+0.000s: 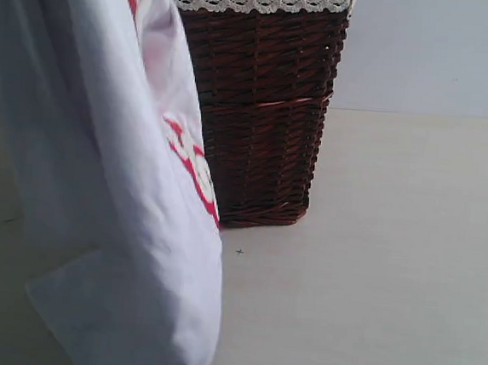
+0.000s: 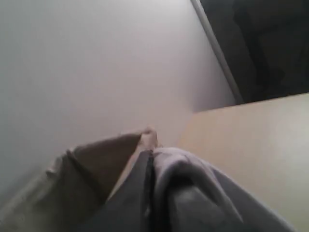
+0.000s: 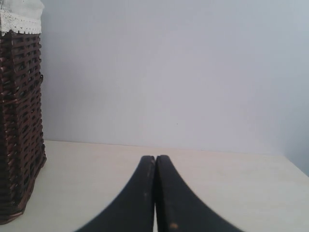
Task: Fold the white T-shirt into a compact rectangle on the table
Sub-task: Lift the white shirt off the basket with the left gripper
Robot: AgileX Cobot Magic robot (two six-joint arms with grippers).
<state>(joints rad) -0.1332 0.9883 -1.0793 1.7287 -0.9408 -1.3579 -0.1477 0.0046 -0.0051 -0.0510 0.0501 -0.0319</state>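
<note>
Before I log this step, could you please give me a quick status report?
Left gripper shut on the white T-shirt. Right gripper shut, empty. Shirt hanging, unfolded. Wicker basket close behind it.

White T-shirt [image 1: 99, 178] hangs draped, red lettering showing, above cream table [image 1: 371, 288].

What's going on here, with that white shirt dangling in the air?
A two-armed robot is handling laundry. Its left gripper is pinched shut on the white T-shirt, which hangs loose and partly hides a wicker basket. The right gripper is shut and empty above the table. The shirt is not yet laid out or folded.
</note>
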